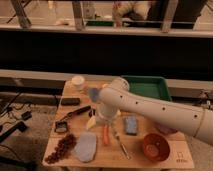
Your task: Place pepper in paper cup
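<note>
I find no writing I can read. A small dark mark sits at the near right corner of the wooden table, too faint to make out. My gripper hangs low over the table's middle

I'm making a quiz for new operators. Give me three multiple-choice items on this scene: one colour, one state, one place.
1. The tray is: A blue, B green, C white.
2. The paper cup is: A standing upright, B tipped over, C lying in the tray.
3. The pepper lies: A in the tray, B in the paper cup, C on the table.
Key: B, its floor and rim show green; A, it stands alone near the table's far edge; C, it lies on the wood just in front of the gripper, which hangs over mid-table.
</note>
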Tool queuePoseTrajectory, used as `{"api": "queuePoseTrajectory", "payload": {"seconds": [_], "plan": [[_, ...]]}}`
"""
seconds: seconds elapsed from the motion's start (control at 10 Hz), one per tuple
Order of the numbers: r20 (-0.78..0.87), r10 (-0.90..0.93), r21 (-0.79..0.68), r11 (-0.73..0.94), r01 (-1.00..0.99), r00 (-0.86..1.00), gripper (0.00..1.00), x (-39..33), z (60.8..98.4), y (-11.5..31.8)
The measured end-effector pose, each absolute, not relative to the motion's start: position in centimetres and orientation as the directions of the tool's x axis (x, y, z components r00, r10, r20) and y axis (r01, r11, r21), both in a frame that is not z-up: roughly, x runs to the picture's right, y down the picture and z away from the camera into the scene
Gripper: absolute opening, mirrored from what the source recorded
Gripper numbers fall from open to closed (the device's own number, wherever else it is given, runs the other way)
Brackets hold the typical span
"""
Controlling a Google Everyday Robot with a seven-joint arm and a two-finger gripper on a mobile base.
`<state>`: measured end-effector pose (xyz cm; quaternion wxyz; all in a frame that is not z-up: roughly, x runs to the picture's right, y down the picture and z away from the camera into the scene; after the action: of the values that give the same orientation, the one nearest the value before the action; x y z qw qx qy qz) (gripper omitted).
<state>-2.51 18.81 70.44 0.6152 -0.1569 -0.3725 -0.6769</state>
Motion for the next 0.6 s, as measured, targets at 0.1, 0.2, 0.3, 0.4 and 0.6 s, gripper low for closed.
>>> {"api": "queuePoseTrajectory", "payload": {"seconds": [0.1,0.2,0.3,0.4,0.6], "plan": [[0.673,-0.714,0.310,0.034,0.950,-0.193,0.80,-2.41,70.44,18.82],[0.674,-0.714,0.307,0.035,0.951,-0.191,0.80,-2.27,70.45,18.83],[0.673,-0.713,0.310,0.032,0.950,-0.196,0.80,-2.45,70.44,18.85],[0.673,-0.713,0.309,0.033,0.950,-0.194,0.80,-2.36,70.43,18.83],[0.674,-0.713,0.308,0.034,0.951,-0.193,0.80,-2.29,70.45,18.84]]}}
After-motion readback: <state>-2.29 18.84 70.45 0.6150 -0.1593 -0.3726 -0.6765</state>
